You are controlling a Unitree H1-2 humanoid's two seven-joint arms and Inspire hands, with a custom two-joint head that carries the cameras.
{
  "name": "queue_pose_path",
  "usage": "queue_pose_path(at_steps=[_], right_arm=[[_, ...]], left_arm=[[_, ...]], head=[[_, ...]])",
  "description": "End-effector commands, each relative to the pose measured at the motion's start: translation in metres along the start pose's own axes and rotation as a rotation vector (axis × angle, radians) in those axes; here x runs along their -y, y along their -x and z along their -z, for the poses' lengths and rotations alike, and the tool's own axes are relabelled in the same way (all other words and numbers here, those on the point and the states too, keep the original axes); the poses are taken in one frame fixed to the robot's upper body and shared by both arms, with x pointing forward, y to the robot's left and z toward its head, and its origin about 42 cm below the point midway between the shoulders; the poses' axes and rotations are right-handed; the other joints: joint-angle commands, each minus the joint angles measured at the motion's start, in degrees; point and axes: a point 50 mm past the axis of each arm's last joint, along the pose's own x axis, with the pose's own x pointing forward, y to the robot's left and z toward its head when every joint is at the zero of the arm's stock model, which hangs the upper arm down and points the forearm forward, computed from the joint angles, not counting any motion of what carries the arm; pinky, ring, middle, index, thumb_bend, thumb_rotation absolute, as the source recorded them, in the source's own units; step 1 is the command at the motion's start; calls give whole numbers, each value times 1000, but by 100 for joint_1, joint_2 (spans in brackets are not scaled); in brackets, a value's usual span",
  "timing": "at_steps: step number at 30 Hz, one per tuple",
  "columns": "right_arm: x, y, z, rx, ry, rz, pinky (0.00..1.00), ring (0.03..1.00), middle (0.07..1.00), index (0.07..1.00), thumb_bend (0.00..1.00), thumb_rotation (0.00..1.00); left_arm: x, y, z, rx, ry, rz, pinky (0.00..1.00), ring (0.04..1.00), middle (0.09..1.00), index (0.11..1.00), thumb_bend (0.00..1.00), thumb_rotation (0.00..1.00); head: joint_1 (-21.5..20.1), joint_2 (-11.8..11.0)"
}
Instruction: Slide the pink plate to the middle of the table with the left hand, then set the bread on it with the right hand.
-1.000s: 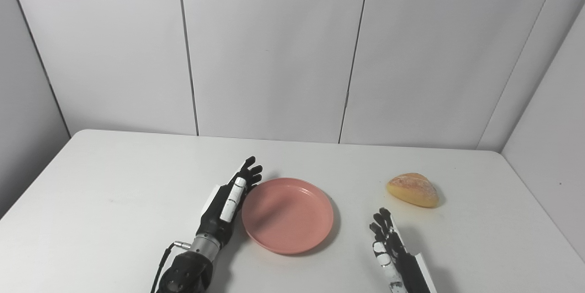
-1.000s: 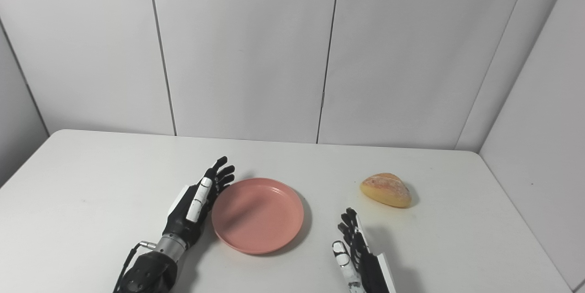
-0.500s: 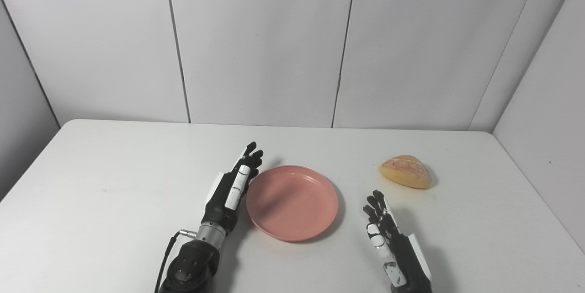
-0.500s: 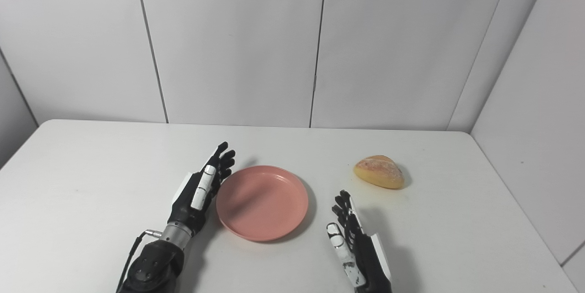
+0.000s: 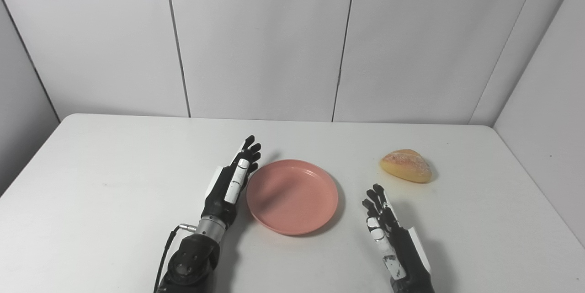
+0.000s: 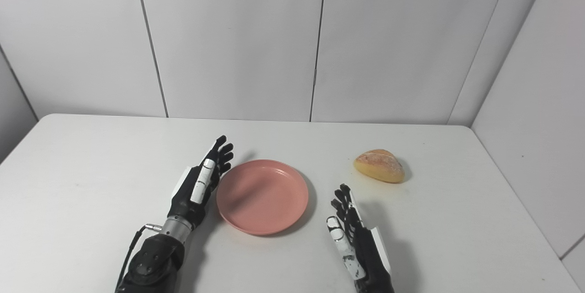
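One white table (image 5: 114, 183), grey-panelled walls (image 5: 260, 41)

A big white worktop (image 5: 114, 183) with round corners fills the lower part of both views. Behind the worktop stands a white wall (image 5: 260, 41) made of flat panels, with thin dark lines (image 5: 176, 41) running up and down between them. At the right end of the worktop another white wall (image 6: 534, 114) comes in at a slant, and at the left end of the worktop a greyer wall (image 5: 18, 119) shows.
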Motion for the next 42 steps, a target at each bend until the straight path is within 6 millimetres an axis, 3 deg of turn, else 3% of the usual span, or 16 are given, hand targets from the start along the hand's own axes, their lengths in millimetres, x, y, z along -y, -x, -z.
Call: queue_pose_path(at_steps=[1, 8, 17, 22, 27, 33, 42], right_arm=[[0, -9, -11, 58, -9, 1, 978, 943, 968, 997, 619, 880], [5, -8, -13, 65, 10, 16, 971, 952, 971, 994, 626, 880], [28, -17, -31, 122, -36, 97, 1000, 962, 970, 989, 626, 771], [48, -25, -55, 224, 80, 131, 999, 954, 958, 981, 617, 784], [68, -34, -73, 309, 191, 139, 949, 932, 943, 967, 697, 752], [82, -44, -90, 391, 264, 136, 909, 918, 921, 952, 680, 721], [104, -65, -108, 362, 432, 154, 870, 911, 920, 936, 707, 754]], left_arm=[[9, 16, 20, -43, 21, -12, 972, 967, 968, 979, 669, 1000], [10, 11, 18, -52, 22, -40, 985, 971, 975, 982, 662, 1000], [13, -1, 14, -40, 12, -67, 974, 960, 970, 977, 641, 1000], [11, -5, 15, -38, 10, -66, 970, 964, 971, 980, 634, 1000], [12, -7, 15, -46, 15, -69, 968, 963, 971, 981, 645, 1000], [12, -8, 16, -51, 11, -59, 967, 965, 974, 985, 646, 1000], [7, -8, 20, -61, 4, -61, 969, 965, 971, 985, 646, 1000]], head=[[-5, 9], [-77, -2], [-172, 2], [-157, -21], [-154, -67], [-172, -102], [-303, -196]])
